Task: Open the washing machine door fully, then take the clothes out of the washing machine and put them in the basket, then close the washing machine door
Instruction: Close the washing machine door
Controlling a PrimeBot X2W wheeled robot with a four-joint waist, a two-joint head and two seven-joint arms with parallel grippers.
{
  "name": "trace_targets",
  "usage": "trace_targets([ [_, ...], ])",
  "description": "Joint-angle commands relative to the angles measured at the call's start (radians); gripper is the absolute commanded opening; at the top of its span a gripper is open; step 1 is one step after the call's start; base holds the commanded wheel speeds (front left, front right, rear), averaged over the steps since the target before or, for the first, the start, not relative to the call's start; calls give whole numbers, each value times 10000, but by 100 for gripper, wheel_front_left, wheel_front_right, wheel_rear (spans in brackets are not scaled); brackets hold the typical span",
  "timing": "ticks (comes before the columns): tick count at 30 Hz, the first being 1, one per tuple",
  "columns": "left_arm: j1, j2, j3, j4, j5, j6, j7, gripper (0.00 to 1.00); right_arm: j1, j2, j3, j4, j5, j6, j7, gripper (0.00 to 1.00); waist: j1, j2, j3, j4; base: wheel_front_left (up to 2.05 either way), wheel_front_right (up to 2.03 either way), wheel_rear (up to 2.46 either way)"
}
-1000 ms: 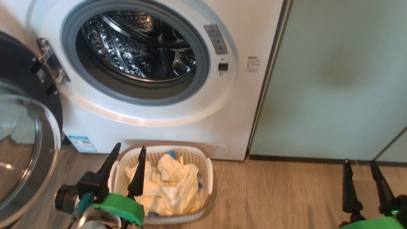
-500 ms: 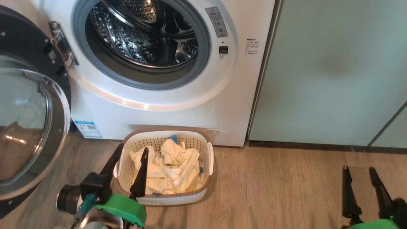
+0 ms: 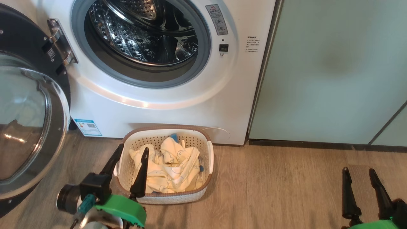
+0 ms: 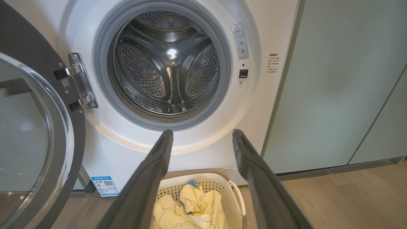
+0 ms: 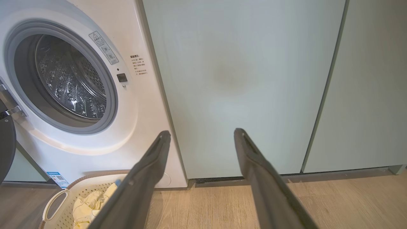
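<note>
The white washing machine stands with its steel drum showing no cloth. Its black-rimmed glass door hangs swung out to the left on its hinge. On the floor before the machine sits the cream basket, holding the pale yellow clothes with blue patches. My left gripper hovers open over the basket's near left corner, nothing between its fingers. My right gripper stands open and empty at the lower right, above bare floor. In the left wrist view the clothes lie below the fingers.
Pale green cabinet panels fill the wall right of the washer. Wood-look floor stretches between the basket and my right gripper. A blue-and-white label sticker is on the washer's lower left front.
The head camera has pulled back and tilted, so the washer and basket sit higher in the picture. Both grippers stay open; the clothes lie still in the basket.
</note>
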Motion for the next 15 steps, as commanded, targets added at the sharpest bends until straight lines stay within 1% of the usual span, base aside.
trace_targets([
  [1,-430,195,332,-336,-77,98,-83,100,-410,-150,168,-271,-56,2,-67,100,0,0,3,3,0,0,0],
  [9,-469,257,249,-319,-108,126,-91,100,-384,-150,104,-253,-62,2,-67,100,0,0,40,140,0,0,0],
  [15,-554,284,188,-322,-76,174,-112,100,-341,-150,31,-288,-71,2,-67,100,0,0,72,540,0,0,0],
])
